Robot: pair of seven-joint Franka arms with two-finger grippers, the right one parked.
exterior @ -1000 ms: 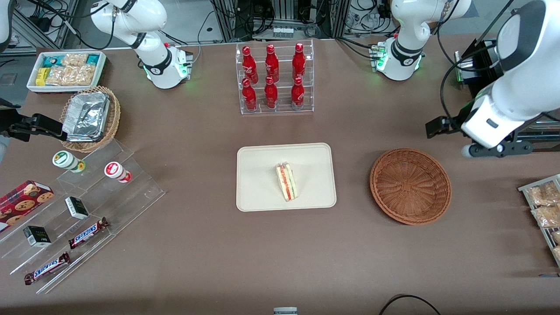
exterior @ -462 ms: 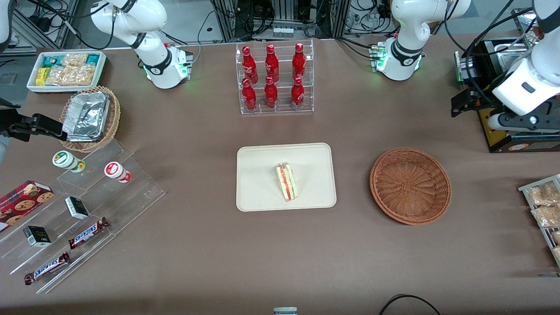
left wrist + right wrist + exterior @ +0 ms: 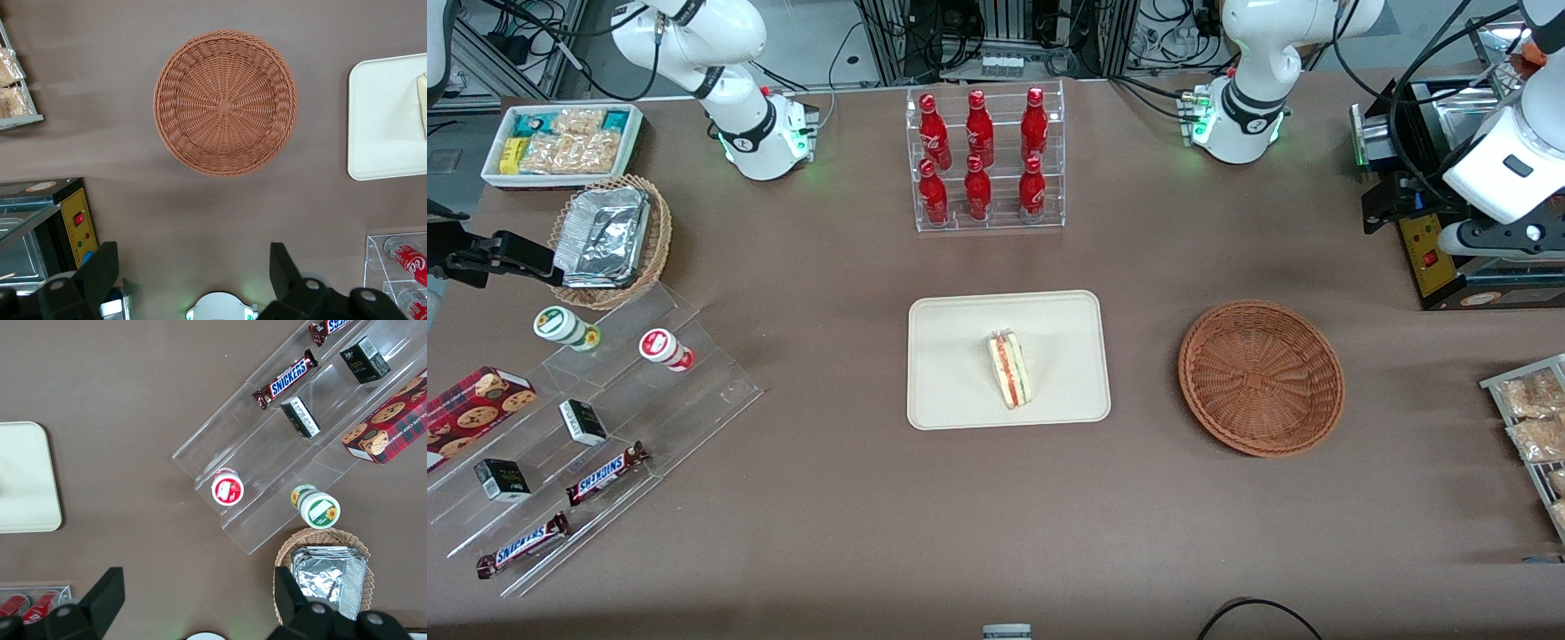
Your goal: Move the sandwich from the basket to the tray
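With the wrapped triangular sandwich [image 3: 1009, 369] resting on the cream rectangular tray [image 3: 951, 356] and the reddish-brown woven basket [image 3: 1261, 378] bare, the empty gripper [image 3: 193, 270], jaws apart, should simply keep clear.

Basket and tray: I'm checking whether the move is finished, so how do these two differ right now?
The basket is round, reddish-brown woven wicker; the tray is rectangular, smooth cream-beige with rounded corners. The basket holds nothing, while the tray carries the sandwich. The basket lies toward the working arm's end, nearer the open end effector above the table there. Both sit flat on the brown table.
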